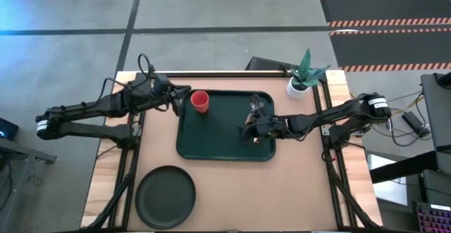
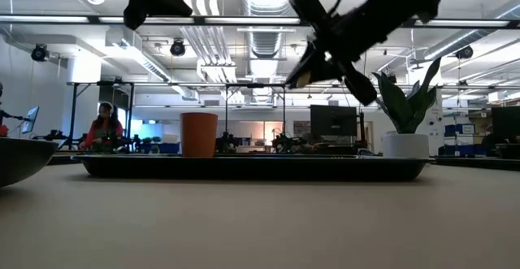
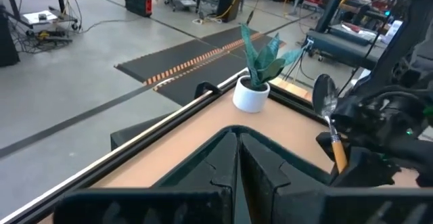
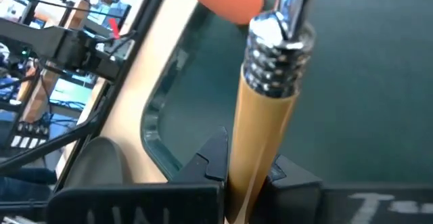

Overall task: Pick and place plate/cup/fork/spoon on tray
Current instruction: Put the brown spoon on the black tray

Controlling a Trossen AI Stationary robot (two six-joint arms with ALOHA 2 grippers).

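Spoon [image 3: 327,116] is the step in hand. Left to right: plate [image 1: 165,196] on the table [image 1: 232,191], not yet moved; our left pincer [image 1: 184,92] closed and empty by the cup [image 1: 200,101], which stands on the tray [image 1: 218,138]; right pincer [image 1: 252,122] clamps the spoon handle above the tray. Next we lower, then release.

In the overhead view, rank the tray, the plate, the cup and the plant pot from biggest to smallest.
1. Dark green rectangular tray
2. Round dark grey-black plate
3. Small red round cup and white pot holding the green plant: they look about alike from above, so I won't rank them.
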